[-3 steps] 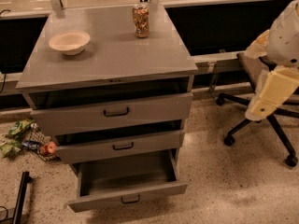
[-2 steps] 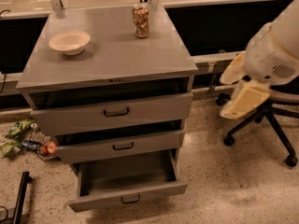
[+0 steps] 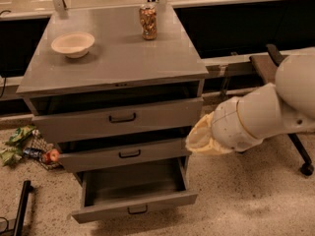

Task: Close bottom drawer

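The bottom drawer (image 3: 135,206) of the grey cabinet (image 3: 118,63) is pulled far out. Its inside is bare and its small black handle (image 3: 138,210) faces front. My gripper (image 3: 196,140) is at the cream end of my white arm (image 3: 261,117), which reaches in from the right. The gripper hangs beside the cabinet's right front corner, level with the middle drawer (image 3: 123,155) and above the bottom drawer's right end. It holds nothing that I can see.
The top drawer (image 3: 120,118) and middle drawer stand slightly out. A cream bowl (image 3: 73,44) and a can (image 3: 148,21) sit on the cabinet top. An office chair (image 3: 305,167) is behind my arm. Litter (image 3: 24,145) and a black bar (image 3: 22,208) lie at floor left.
My arm has swung left and down from beside the office chair to the cabinet's right front corner. The drawers have not moved.
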Controlling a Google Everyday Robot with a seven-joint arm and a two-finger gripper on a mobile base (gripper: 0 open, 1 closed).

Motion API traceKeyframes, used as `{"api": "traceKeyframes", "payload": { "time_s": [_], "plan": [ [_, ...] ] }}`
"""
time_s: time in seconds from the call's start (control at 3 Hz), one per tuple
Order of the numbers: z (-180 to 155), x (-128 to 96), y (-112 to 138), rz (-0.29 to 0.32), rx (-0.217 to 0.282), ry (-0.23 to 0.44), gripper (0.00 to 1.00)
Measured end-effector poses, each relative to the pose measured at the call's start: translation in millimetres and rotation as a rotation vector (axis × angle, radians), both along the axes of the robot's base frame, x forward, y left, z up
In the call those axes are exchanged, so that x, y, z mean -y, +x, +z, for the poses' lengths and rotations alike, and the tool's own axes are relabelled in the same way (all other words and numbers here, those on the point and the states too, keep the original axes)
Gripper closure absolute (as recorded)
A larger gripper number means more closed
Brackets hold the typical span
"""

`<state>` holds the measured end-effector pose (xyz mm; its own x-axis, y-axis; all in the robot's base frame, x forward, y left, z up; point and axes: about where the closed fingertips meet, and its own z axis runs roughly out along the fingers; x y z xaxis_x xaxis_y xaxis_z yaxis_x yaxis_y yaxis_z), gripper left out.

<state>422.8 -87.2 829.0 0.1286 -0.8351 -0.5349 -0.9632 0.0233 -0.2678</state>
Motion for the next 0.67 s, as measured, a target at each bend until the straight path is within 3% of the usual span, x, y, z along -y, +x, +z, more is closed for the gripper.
{"api": "traceKeyframes", "payload": {
  "time_s": [0.33, 0.67],
  "plan": [
    [-8, 0, 0, 0.011, 0.02, -0.021, 1.0],
    [-31, -7, -4, 0.004, -0.027, 0.046, 1.0]
  ]
}}
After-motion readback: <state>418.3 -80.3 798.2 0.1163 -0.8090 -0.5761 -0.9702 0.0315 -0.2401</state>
